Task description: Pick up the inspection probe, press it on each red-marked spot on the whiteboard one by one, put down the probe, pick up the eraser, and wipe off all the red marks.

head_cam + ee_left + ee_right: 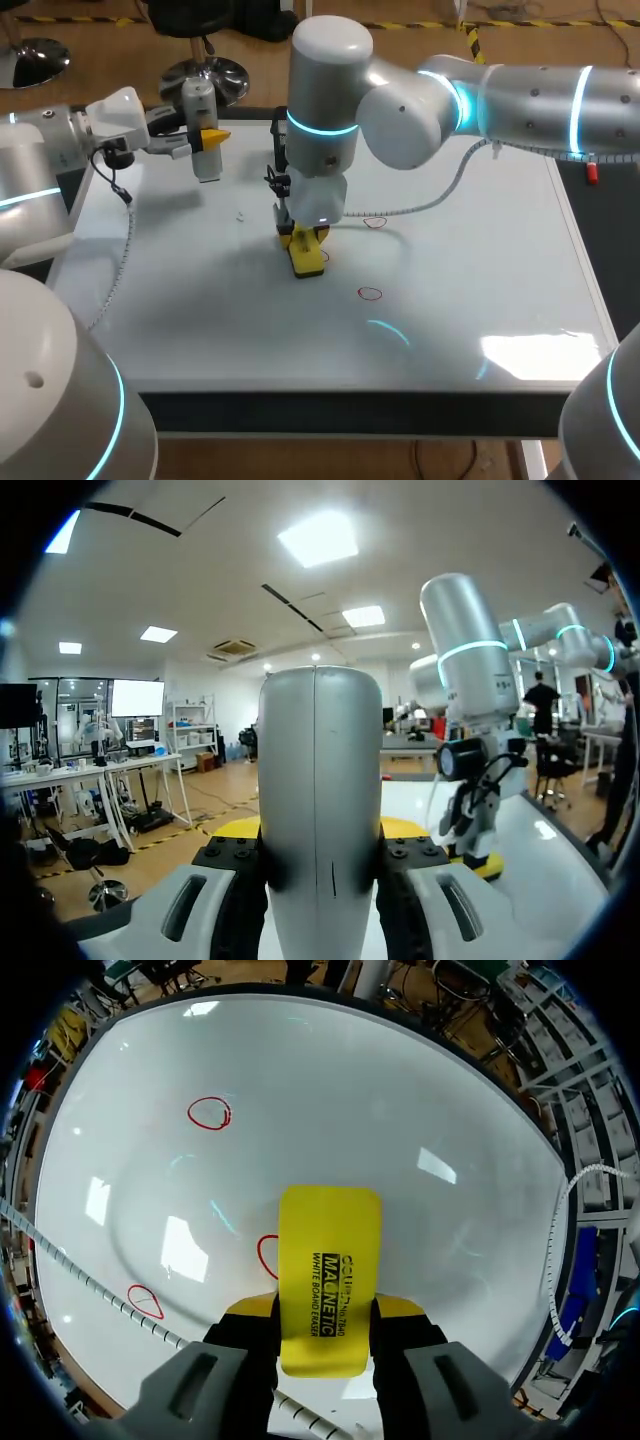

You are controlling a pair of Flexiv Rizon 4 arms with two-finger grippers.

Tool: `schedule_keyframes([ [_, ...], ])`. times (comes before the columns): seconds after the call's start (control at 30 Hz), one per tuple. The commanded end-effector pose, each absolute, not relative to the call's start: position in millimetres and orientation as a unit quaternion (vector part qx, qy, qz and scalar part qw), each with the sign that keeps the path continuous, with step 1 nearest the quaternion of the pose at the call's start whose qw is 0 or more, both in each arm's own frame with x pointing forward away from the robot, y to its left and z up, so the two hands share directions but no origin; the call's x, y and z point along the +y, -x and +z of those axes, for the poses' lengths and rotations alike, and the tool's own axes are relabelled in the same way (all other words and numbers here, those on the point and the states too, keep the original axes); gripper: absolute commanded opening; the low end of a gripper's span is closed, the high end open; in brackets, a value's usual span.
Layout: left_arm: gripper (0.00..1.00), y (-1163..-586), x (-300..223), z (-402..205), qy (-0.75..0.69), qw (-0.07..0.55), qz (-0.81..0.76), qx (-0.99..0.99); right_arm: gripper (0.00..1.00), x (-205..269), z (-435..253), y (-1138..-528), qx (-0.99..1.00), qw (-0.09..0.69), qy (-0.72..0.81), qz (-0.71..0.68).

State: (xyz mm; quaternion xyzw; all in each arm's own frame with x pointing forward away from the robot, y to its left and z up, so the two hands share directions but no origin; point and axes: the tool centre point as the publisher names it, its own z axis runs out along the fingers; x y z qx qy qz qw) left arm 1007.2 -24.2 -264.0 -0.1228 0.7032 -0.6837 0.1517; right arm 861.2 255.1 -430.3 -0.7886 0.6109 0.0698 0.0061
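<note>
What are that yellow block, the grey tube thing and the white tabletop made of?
Yellow rectangular eraser: likely smooth moulded plastic, with even matte colour and printed lettering. Silver-grey rounded probe: satin plastic or painted metal; a centre seam suggests a moulded shell. Glossy white whiteboard: hard coated sheet, showing mirror-like glare.

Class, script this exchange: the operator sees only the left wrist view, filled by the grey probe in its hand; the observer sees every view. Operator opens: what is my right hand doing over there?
Observer: Your right hand is shut on the yellow eraser, set down on the whiteboard.
Operator: Any red marks to wipe?
Observer: Three red rings: one ahead of the eraser, one partly hidden at its edge, one beside the cable.
Operator: And where is my own hand?
Observer: Your left hand holds the probe upright, clear of the board, near its far left corner.
</note>
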Motion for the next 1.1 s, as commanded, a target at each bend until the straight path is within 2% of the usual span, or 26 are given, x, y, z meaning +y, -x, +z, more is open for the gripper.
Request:
schedule_keyframes([
  [0.03,0.0,-1006.7,-24.6,-263.1,0.123,0.153,-0.683,0.703,0.0,252.3,-437.6,-862.5,0.61,0.003,0.789,0.069],
  [1.1,0.0,-1006.7,-24.6,-263.1,0.123,0.153,-0.683,0.703,0.0,203.0,-464.7,-845.5,0.652,-0.026,0.755,0.061],
])
